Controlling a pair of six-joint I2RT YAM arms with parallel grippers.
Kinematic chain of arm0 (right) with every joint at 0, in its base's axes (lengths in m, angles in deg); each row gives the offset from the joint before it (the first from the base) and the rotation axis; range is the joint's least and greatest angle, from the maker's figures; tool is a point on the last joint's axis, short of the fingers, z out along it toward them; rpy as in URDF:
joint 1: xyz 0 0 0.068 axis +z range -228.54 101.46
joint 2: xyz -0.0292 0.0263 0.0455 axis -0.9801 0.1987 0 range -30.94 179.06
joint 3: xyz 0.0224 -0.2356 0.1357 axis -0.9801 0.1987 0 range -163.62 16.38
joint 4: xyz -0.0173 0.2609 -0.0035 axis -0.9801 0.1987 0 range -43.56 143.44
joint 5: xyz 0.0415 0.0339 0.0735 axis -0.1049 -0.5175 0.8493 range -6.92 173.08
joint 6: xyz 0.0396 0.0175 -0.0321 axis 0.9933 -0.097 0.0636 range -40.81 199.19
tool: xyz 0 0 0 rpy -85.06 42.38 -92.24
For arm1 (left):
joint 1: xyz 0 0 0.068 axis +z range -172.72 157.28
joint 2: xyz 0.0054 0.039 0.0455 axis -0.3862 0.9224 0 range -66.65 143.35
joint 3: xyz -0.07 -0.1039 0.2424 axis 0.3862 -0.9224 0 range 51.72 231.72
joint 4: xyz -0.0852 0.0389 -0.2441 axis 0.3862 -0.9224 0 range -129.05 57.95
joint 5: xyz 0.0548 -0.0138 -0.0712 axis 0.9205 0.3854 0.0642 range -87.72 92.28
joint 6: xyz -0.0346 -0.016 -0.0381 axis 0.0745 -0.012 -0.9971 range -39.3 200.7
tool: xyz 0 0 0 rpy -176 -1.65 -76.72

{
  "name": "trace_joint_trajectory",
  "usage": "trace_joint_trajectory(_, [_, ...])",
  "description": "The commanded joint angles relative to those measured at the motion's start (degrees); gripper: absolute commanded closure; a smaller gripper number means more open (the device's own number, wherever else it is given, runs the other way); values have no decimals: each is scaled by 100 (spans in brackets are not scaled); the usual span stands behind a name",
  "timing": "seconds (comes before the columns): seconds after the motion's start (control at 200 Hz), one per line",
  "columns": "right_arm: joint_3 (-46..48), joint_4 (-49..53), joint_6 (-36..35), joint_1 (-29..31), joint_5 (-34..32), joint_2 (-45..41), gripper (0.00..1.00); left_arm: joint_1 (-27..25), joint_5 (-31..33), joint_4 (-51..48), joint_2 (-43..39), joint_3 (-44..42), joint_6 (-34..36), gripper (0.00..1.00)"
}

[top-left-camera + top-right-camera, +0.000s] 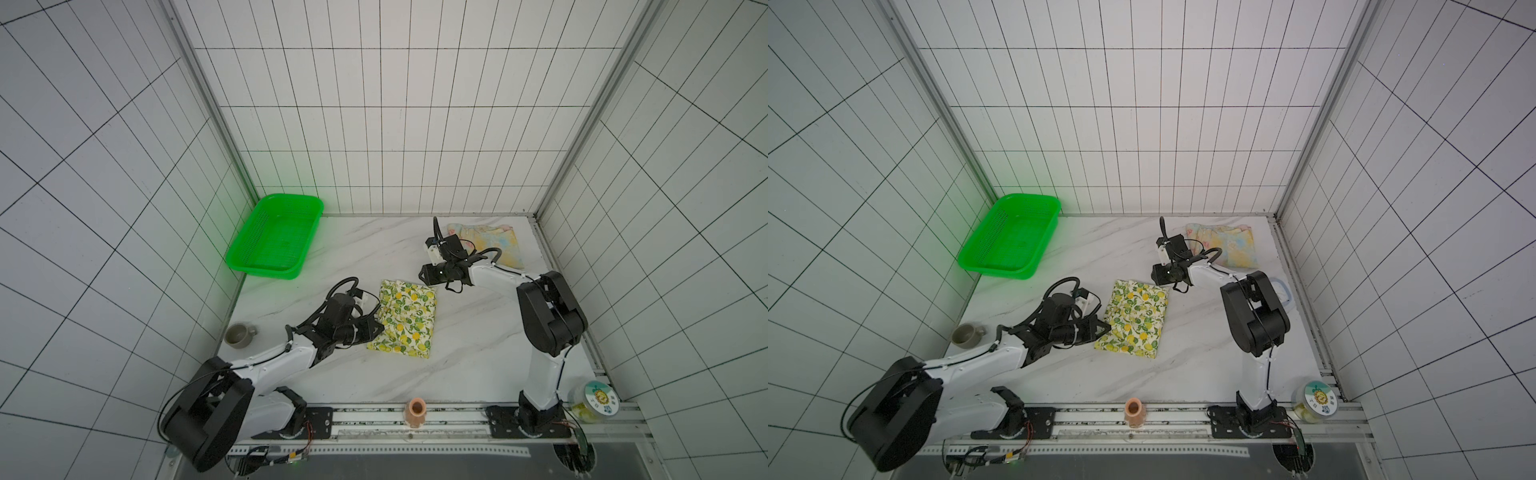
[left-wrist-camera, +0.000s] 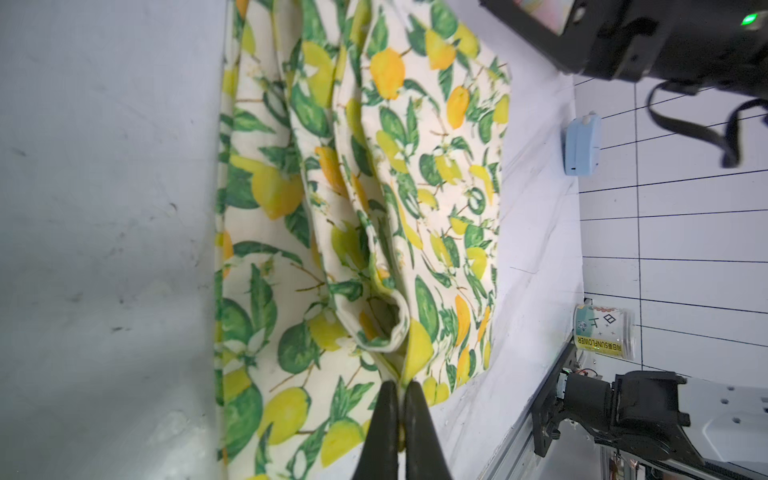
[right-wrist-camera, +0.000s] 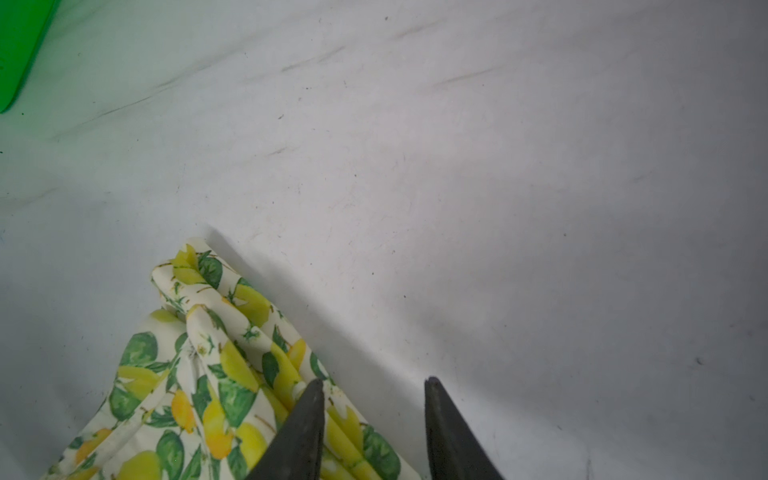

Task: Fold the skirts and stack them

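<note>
The left gripper (image 2: 401,388) pinches an edge fold of the lemon-print skirt (image 2: 415,174), which spreads beyond its fingertips. The right gripper (image 3: 374,380) stands partly spread and empty, one finger over that skirt's corner. The pastel floral skirt (image 1: 488,243) lies folded behind it.

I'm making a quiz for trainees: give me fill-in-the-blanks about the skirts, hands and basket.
The left hand is shut on the skirt printed with ___.
The right hand is ___.
The pastel skirt is not yet ___ on it.
The basket is coloured ___.
Missing: lemons; open; stacked; green.
</note>
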Motion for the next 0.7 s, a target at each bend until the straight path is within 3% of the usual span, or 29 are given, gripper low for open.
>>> trace_joint_trajectory(0.0, [-368, -203, 39, -135, 488, 7, 60, -16, 156, -444, -318, -38, 183, 100])
trace_joint_trajectory(0.245, [-371, -126, -73, -173, 1199, 142, 59, -16, 10, -410, -430, -468, -36, 100])
trace_joint_trajectory(0.7, [77, -72, -145, -212, 1583, 353, 57, -16, 64, -401, -528, -619, -72, 100])
